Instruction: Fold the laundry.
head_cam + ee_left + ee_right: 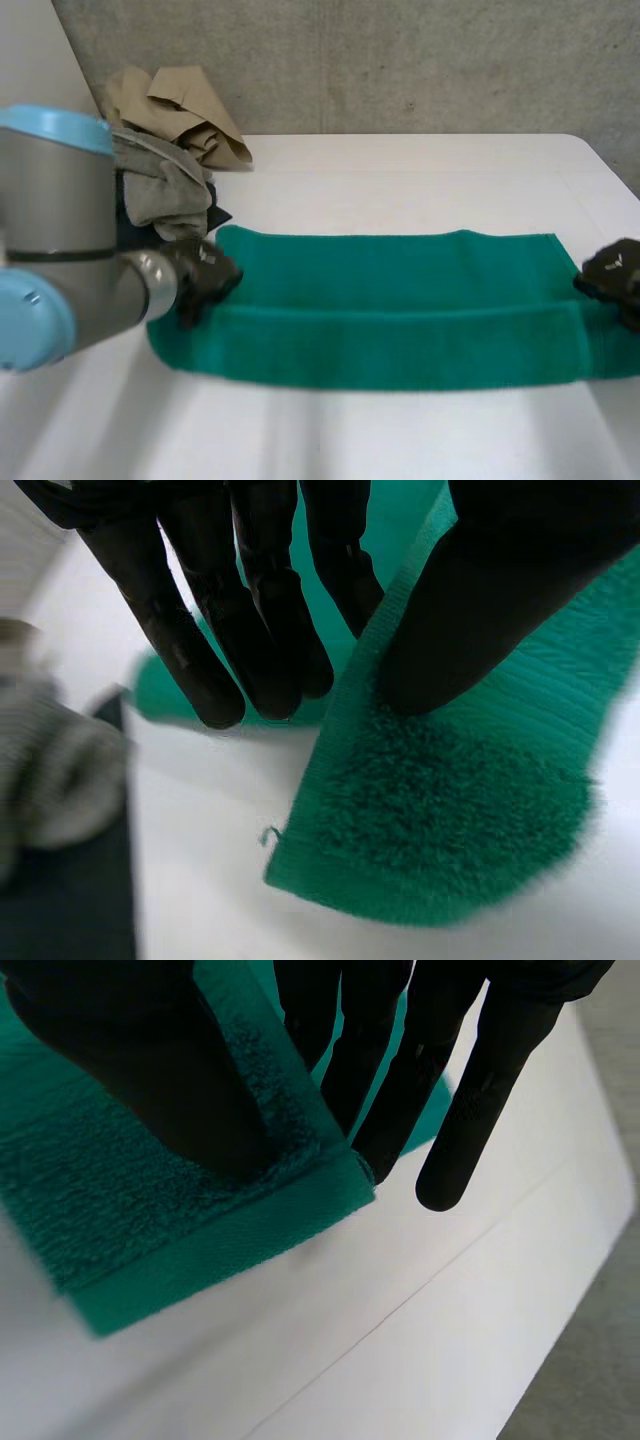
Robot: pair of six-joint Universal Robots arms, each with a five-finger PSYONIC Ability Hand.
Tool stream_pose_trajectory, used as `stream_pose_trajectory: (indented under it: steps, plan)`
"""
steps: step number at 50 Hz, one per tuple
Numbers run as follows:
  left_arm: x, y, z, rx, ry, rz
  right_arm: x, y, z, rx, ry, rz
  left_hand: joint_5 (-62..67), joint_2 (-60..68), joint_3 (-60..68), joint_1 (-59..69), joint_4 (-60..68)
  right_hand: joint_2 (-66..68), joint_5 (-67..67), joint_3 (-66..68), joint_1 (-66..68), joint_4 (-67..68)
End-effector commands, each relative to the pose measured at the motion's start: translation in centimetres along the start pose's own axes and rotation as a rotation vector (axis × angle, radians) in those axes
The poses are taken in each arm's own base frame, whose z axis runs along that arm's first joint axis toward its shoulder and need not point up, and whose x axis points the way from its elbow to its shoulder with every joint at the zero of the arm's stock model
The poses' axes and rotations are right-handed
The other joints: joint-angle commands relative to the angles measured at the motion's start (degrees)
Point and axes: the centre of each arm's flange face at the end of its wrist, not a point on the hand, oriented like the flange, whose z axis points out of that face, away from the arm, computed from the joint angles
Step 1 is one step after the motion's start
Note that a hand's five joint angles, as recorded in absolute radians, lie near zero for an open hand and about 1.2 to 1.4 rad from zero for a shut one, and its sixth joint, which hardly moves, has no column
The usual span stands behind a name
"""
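Green towel (400, 300) lies stretched between both hands on the white table (420, 165). Left hand (205, 275) pinches one short end, thumb on top. Right hand (612, 272) pinches the opposite end likewise. Clothes heap (170, 150) sits just beyond the left hand.

Head camera well back, looking down toward 12 o'clock. My wrist cameras sit close at 9 and 3. All share the green towel (400, 320).

towel (400, 320) across table (420, 170) | clothes pile (170, 150) behind its left end | left hand (205, 276) on that end | right hand (613, 273) on opposite end
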Motion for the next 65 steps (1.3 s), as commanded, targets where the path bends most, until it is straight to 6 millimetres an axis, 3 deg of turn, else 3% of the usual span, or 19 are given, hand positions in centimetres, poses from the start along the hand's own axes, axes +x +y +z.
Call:
stream_pose_trajectory:
  steps: [1,8,14,25,27,29,30,31,33,34,36,37,40,42,45,52,58,65]
  plan:
    - [-2.7,-3.6,4.9,0.186,-0.14,-0.043,1.6,-1.6,4.5,0.103,0.156,0.114,12.7,11.2,11.7,13.0,11.1,12.2,12.9,11.9,14.3,11.6]
    - [-3.8,-4.8,8.8,0.228,-0.223,-0.047,3.4,-2.4,8.0,0.149,0.311,0.133,12.7,11.2,11.7,13.0,11.1,12.2,12.9,11.9,14.3,11.6]
    - [-4.8,-4.9,11.1,0.228,-0.285,-0.045,4.2,-3.0,9.7,0.186,0.385,0.134,12.7,11.2,11.7,13.0,11.1,12.2,12.9,11.9,14.3,11.6]
    - [-4.9,-4.8,12.4,0.226,-0.305,-0.025,3.5,-3.8,12.2,0.252,0.426,0.121,12.7,11.2,11.7,13.0,11.1,12.2,12.9,11.9,14.3,11.6]
    - [-5.3,-4.9,12.8,0.255,-0.327,-0.003,4.4,-4.7,12.4,0.291,0.468,0.116,12.7,11.2,11.7,13.0,11.1,12.2,12.9,11.9,14.3,11.6]
    - [-7.1,-6.1,12.6,0.333,-0.403,0.018,6.2,-5.9,12.3,0.346,0.541,0.107,12.7,11.2,11.7,13.0,11.1,12.2,12.9,11.9,14.3,11.6]
    - [-8.4,-7.1,12.2,0.385,-0.46,0.024,7.4,-6.6,12.0,0.374,0.588,0.108,12.7,11.2,11.7,13.0,11.1,12.2,12.9,11.9,14.3,11.6]
    - [-11.2,-9.2,10.6,0.498,-0.585,0.036,10.1,-8.0,11.2,0.433,0.702,0.124,12.7,11.2,11.7,13.0,11.1,12.2,12.9,11.9,14.3,11.6]
    - [-13.9,-11.5,8.1,0.609,-0.707,0.025,12.9,-9.4,9.6,0.5,0.825,0.164,12.7,11.2,11.7,13.0,11.1,12.2,12.9,11.9,14.3,11.6]
    - [-16.2,-13.6,4.9,0.715,-0.814,-0.014,15.7,-10.9,7.5,0.579,0.945,0.218,12.7,11.2,11.7,13.0,11.1,12.2,12.9,11.9,14.3,11.6]
    - [-17.9,-15.4,1.8,0.825,-0.886,-0.067,18.0,-12.1,5.1,0.66,1.04,0.277,12.7,11.2,11.7,13.0,11.1,12.2,12.9,11.9,14.3,11.6]
    - [-19.1,-16.9,-1.2,0.935,-0.922,-0.122,19.6,-13.1,2.8,0.749,1.103,0.336,12.7,11.2,11.7,13.0,11.1,12.2,12.9,11.9,14.3,11.6]
    - [-19.9,-19.2,-5.7,1.122,-0.914,-0.167,20.8,-14.8,-0.5,0.893,1.127,0.415,12.7,11.2,11.7,13.0,11.1,12.2,12.9,11.9,14.3,11.6]
    - [-20.0,-19.5,-6.4,1.166,-0.883,-0.178,20.8,-15.2,-1.3,0.926,1.107,0.426,12.7,11.2,11.7,13.0,11.1,12.2,12.9,11.9,14.3,11.6]
    - [-19.7,-19.4,-5.9,1.174,-0.838,-0.196,20.1,-15.7,-1.6,0.942,1.057,0.409,12.7,11.2,11.7,13.0,11.1,12.2,12.9,11.9,14.3,11.6]
    - [-19.5,-17.1,-2.5,1.059,-0.808,-0.209,18.1,-15.8,-0.2,0.872,0.967,0.375,12.7,11.2,11.7,13.0,11.1,12.2,12.9,11.9,14.3,11.6]
    - [-17.7,-13.8,2.0,0.919,-0.721,-0.238,15.0,-14.5,3.2,0.746,0.844,0.33,12.7,11.2,11.7,13.0,11.1,12.2,12.9,11.9,14.3,11.6]
    - [-12.4,-7.7,8.7,0.701,-0.558,-0.268,8.9,-9.8,8.6,0.521,0.636,0.306,12.7,11.2,11.7,13.0,11.1,12.2,12.9,11.9,14.3,11.6]
